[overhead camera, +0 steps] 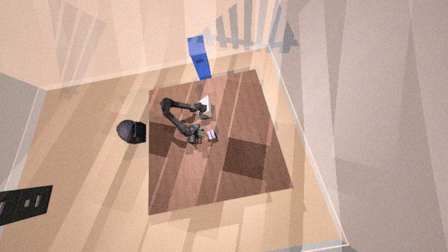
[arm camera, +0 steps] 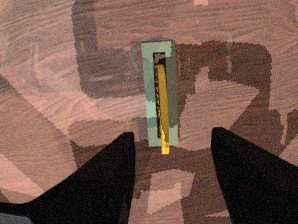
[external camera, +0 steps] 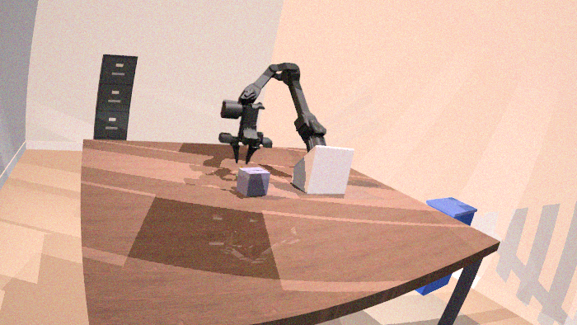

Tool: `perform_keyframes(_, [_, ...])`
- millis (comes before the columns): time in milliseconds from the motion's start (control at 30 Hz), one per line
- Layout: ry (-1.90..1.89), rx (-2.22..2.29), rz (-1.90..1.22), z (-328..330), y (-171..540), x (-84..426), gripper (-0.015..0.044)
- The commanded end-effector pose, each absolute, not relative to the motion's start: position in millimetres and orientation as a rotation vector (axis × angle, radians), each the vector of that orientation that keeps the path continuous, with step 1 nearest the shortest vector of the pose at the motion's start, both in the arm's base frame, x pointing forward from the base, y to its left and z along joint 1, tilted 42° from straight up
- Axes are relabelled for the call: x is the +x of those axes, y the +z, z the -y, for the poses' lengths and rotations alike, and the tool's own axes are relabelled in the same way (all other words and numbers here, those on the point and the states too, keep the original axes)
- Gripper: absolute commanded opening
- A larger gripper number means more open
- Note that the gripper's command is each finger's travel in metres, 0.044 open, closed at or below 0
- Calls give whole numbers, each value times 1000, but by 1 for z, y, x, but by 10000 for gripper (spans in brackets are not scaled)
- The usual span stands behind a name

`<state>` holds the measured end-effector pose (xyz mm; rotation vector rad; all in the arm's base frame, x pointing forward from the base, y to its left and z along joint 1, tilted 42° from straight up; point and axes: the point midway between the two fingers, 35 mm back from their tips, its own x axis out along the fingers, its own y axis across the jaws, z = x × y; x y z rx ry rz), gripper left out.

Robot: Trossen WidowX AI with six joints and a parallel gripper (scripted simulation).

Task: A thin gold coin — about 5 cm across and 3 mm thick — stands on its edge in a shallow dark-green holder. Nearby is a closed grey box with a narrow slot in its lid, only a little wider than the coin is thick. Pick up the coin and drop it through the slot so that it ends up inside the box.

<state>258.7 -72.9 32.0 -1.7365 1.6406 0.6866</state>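
On the brown table (overhead camera: 243, 179), the dark arm (overhead camera: 174, 115) bends from a white base block (overhead camera: 205, 103) toward a small grey box (overhead camera: 211, 134); the gripper (overhead camera: 201, 133) hangs just beside it.
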Motion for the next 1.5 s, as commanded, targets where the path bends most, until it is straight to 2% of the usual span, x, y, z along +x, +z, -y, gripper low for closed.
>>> perform_keyframes(0, [693, -1739, -1650, 79, 25, 257, 161])
perform_keyframes(867, [691, -1742, -1652, 105, -4, 259, 161])
perform_keyframes(1067, [691, -1742, -1652, 105, -4, 259, 3])
perform_keyframes(1467, [691, -1742, -1652, 104, -3, 259, 0])
